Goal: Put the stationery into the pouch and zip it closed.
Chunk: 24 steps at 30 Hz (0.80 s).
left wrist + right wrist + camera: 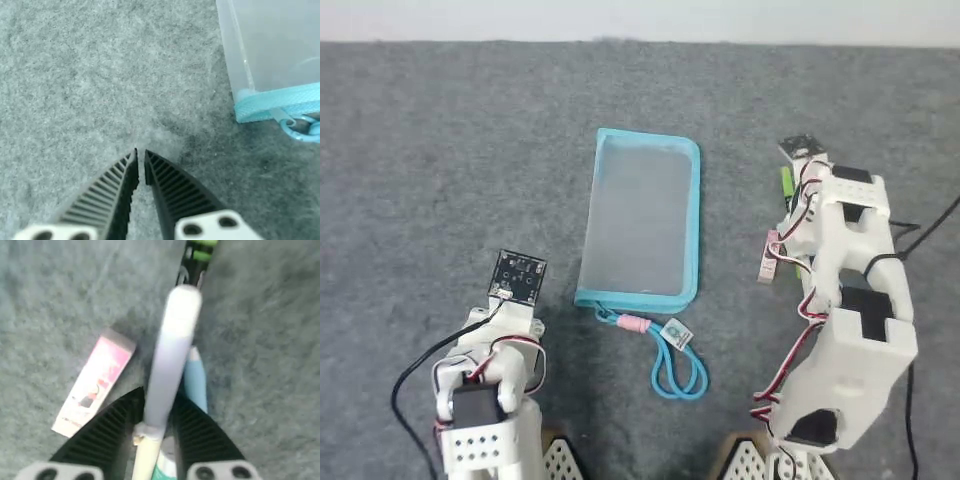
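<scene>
Your right hand (156, 397) is closing on the pale pen (172, 340) (pink eraser (95, 385) just beside), right of the pouch (640, 220) lying flat mid-tabletop (440, 150). Nearly closed and empty, your left hand (140, 157) sits near-left. Unheld, the pouch may slide as the pen enters.

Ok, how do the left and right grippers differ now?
The left gripper is shut on nothing; the right gripper is closing on a pale pen. The left gripper sits near a corner of the pouch, the right gripper next to a pink eraser. Both have black ribbed jaws over grey carpet.
</scene>
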{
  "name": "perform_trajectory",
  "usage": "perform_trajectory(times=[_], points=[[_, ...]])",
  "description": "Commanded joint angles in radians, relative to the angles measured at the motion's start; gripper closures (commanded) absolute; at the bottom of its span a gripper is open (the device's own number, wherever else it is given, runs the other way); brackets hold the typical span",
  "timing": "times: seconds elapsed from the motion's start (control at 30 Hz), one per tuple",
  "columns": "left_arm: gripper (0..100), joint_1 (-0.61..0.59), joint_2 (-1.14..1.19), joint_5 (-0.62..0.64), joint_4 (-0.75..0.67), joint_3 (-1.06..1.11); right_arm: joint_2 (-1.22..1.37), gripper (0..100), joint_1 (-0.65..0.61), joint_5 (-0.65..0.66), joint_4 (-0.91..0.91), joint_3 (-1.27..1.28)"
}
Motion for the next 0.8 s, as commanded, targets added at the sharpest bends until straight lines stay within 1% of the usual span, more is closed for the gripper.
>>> perform_trajectory(times=[0.0,0.2,0.3,0.37,0.53,0.63,0.7,0.77], points=[[98,-0.006,-0.018,-0.011,0.002,-0.005,-0.015,97.1,0.008,-0.009,0.085,-0.124],[98,-0.006,-0.018,-0.011,0.002,-0.005,-0.024,97.2,0.005,-0.011,0.259,-0.310],[98,-0.006,-0.018,-0.011,0.002,-0.005,-0.059,97.4,0.012,-0.009,0.309,-0.361],[98,-0.006,-0.018,-0.011,0.002,-0.005,-0.090,99.5,0.013,-0.008,0.326,-0.367],[98,-0.006,-0.018,-0.011,0.002,-0.005,-0.147,98.8,0.016,0.029,0.397,-0.365],[98,-0.006,-0.018,-0.011,0.002,-0.005,-0.134,98.7,0.016,0.043,0.438,-0.362],[98,-0.006,-0.018,-0.011,0.002,-0.005,-0.111,98.7,0.022,0.041,0.438,-0.356],[98,-0.006,-0.018,-0.011,0.002,-0.005,-0.093,98.8,0.058,0.041,0.410,-0.358]])
